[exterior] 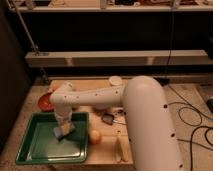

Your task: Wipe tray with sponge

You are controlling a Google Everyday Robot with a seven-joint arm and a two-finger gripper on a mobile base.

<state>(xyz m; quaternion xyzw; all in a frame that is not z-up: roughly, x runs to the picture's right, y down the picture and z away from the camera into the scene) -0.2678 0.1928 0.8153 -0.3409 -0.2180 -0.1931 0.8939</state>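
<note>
A large green tray [40, 147] lies at the front left of a wooden board. My white arm reaches over it from the right, and my gripper [63, 126] points down into the tray's right half. A small sponge [63, 132], pale yellow with blue, is held in the closed gripper, low in the tray.
A red-orange plate [45, 101] lies behind the tray. A yellow-orange round fruit [95, 136] sits just right of the tray. A dark small object [107, 119], a pale banana-like item [120, 149] and a white cup [115, 80] are on the board. Cables lie on the floor at right.
</note>
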